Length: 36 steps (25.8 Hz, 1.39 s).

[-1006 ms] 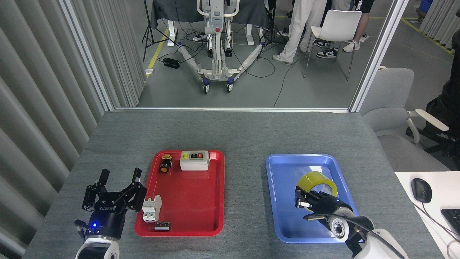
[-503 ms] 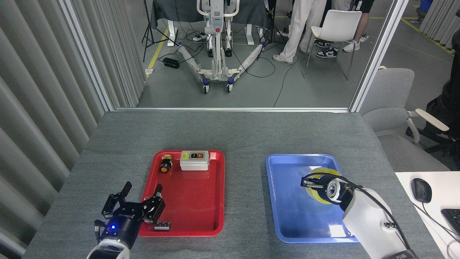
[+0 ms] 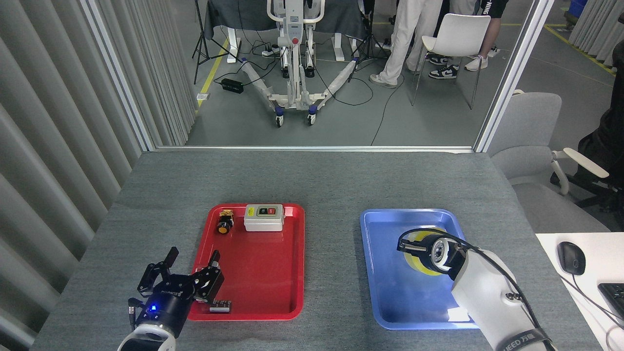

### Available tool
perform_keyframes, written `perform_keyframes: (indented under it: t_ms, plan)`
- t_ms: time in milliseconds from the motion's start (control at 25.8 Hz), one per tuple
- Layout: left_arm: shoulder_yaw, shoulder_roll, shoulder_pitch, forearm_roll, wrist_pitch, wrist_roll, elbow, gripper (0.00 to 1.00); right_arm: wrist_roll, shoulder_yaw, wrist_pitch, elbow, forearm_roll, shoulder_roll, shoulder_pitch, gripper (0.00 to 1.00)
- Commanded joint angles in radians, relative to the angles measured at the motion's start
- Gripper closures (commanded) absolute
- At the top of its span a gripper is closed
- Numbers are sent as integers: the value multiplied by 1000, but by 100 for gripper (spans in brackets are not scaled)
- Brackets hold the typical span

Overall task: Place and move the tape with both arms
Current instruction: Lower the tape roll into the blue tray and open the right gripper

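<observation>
Although mostly hidden behind the right arm's wrist, the tape shows as a yellow band over the blue tray, near that tray's middle. The right tool sits right at the roll, seen end-on and dark, so I cannot tell whether it grips the tape or is merely against it. Apart from the tape, the blue tray shows bare blue floor.

At 9 o'clock from it, well apart on the grey desk, lies the red tray. It holds a white switch box at its 12 o'clock edge, a small yellow and black push-button just beside that at 9 o'clock, and a small dark block near the tray's 7 o'clock corner.

The left tool hovers at the red tray's 8 o'clock rim, fingers spread apart and holding nothing, a blue light on its base.
</observation>
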Motion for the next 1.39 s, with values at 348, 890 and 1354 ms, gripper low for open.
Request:
perform_keyframes:
  t_ms: [348, 890, 1354]
  plan:
    - [0, 7, -9, 0, 25, 0, -2, 0, 3, -3, -1, 2, 1, 3, 4, 47]
    - [3, 36, 2, 2, 25, 0, 2, 0, -108, -17, -39, -138, 21, -14, 56, 30]
    - [6, 29, 0, 5, 27, 0, 1, 0, -955, -160, -153, -314, 411, -83, 340, 3]
